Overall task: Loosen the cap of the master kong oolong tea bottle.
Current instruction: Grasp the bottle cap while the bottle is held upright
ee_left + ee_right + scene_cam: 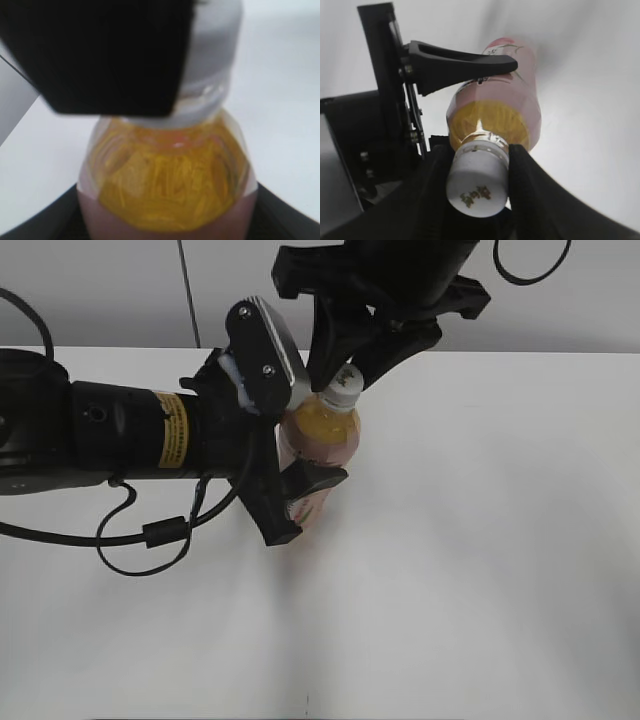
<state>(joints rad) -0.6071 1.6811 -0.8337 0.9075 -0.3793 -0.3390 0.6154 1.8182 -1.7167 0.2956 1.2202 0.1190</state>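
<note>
A: Two tools on one bottle. Bottle is held tilted above the white tabletop, toward the rear, near centre.

B: Left tool?

A: Comes in from the left, clamped on the bottle's pink-labelled body. One finger lies across the label in the right wrist view; the other is behind the bottle there.

B: Right tool?

A: Reaches down from above, closed on the cap. Right wrist view shows the white cap pinched between two black fingers, dark mark on its top facing the camera.

B: Cap seated?

A: On the neck, yes. Whether it is loose, cannot tell.

B: Left wrist view?

A: Blurred and close. Amber tea in the shoulder of the bottle, pink label edge below, grey-white cap above, half covered by a black finger of the right tool.

B: Anything else?

A: Black cable hanging in a loop under the left arm.
</note>
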